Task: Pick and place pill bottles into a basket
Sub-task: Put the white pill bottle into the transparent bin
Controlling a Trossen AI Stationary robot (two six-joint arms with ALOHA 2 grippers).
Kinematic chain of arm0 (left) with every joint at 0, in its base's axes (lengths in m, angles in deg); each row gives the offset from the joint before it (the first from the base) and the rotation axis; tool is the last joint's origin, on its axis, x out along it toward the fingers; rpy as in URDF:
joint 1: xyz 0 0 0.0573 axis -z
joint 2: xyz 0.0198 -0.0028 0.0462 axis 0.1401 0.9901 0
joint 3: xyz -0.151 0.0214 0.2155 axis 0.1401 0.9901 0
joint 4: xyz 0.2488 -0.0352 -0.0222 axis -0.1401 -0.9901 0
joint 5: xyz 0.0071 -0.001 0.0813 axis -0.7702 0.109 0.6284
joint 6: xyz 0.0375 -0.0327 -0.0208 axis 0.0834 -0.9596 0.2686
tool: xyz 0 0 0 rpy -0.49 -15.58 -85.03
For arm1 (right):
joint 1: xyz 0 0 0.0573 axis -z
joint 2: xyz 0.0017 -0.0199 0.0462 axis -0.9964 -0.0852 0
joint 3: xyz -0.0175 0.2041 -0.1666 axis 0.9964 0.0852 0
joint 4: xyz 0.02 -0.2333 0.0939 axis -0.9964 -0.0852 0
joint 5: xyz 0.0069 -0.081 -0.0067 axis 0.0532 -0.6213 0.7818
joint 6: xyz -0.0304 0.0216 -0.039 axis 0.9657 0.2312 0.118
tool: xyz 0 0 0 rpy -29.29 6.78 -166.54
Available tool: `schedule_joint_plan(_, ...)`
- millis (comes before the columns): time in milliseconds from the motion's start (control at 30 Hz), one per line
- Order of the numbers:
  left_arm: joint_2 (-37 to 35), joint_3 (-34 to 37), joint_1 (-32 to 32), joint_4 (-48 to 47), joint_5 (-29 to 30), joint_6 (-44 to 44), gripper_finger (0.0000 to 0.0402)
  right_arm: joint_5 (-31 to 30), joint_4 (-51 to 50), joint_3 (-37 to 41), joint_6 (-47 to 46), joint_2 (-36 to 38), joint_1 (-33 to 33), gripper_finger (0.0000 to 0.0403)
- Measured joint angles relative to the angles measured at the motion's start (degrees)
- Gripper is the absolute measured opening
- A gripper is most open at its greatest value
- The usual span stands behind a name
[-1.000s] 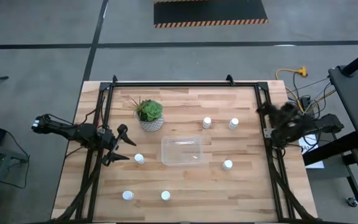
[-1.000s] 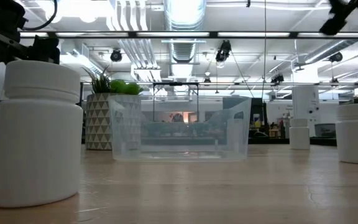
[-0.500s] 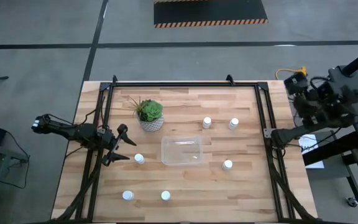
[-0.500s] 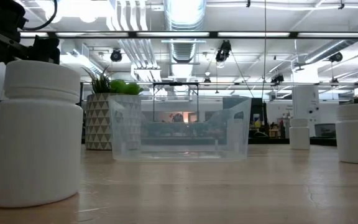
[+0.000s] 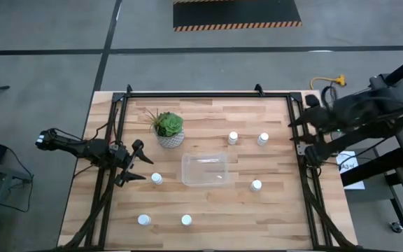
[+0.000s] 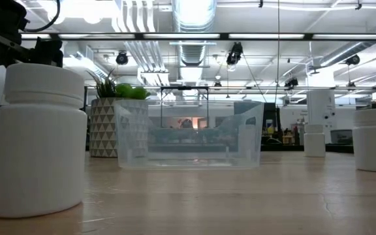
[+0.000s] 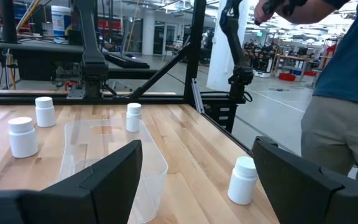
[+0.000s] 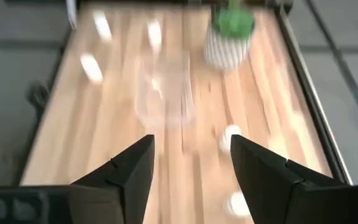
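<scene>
Wood-plank table (image 5: 208, 210): clear basket (image 5: 204, 169) (rounded corners), empty.

The clear basket (image 5: 205, 169) sits mid-counter (image 5: 208, 210), open on top, with bare wood all round it. The potted plant (image 5: 168, 129) stands near its far left corner, and pill bottles (image 5: 157, 178) dot the counter well apart: one just beside the open left pincer (image 5: 141, 165), one right of the basket, two behind it, two along the front. The open right pincer (image 5: 301, 119) hovers at the counter's right rail, a clear run between it and the basket.
</scene>
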Motion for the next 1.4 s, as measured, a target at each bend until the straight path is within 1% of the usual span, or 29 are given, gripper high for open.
schedule_joint_plan(100, 0.0, 0.0, 0.0, 0.0, -0.2, 0.0, 0.0290, 0.0, -3.9, -1.0, 0.1, -3.4, 0.0, 0.0201)
schedule_joint_plan(200, 0.0, 0.0, 0.0, 0.0, -0.2, 0.0, 0.0290, 0.2, -5.0, -0.3, 0.6, -6.2, 0.0, 0.0201)
schedule_joint_plan(400, 0.0, 0.0, 0.0, 0.0, -0.2, 0.0, 0.0290, 0.4, -5.2, 4.0, 3.0, -10.8, 0.0, 0.0201)
schedule_joint_plan(500, 0.0, 0.0, 0.0, 0.0, -0.1, 0.0, 0.0290, 0.6, -5.2, 6.7, 0.6, -12.9, 0.0, 0.0201)
schedule_joint_plan(567, 0.0, 0.0, 0.0, 0.0, -0.1, 0.0, 0.0290, 2.1, -5.1, 8.6, -1.1, -14.0, 0.0, 0.0201)
schedule_joint_plan(633, 0.0, 0.0, 0.0, 0.0, -0.1, 0.0, 0.0290, 5.3, -4.8, 10.5, -0.8, -14.8, 0.0, 0.0201)
schedule_joint_plan(733, 0.0, 0.0, 0.0, 0.0, -0.1, 0.0, 0.0290, 9.7, -2.4, 13.7, 0.2, -15.6, -0.2, 0.0201)
schedule_joint_plan(933, 0.0, 0.0, 0.0, 0.0, -0.1, 0.0, 0.0290, 14.1, 8.7, 22.3, 3.2, -14.0, -2.4, 0.0201)
schedule_joint_plan(1133, 0.0, 0.0, 0.0, 0.0, -0.1, 0.0, 0.0290, 14.3, 14.8, 29.4, 4.1, -12.7, -4.6, 0.0201)
schedule_joint_plan(1400, 0.0, 0.0, 0.0, -0.1, 0.0, 0.0, 0.0290, 14.9, 19.6, 33.3, 4.4, -14.0, -4.9, 0.0201)
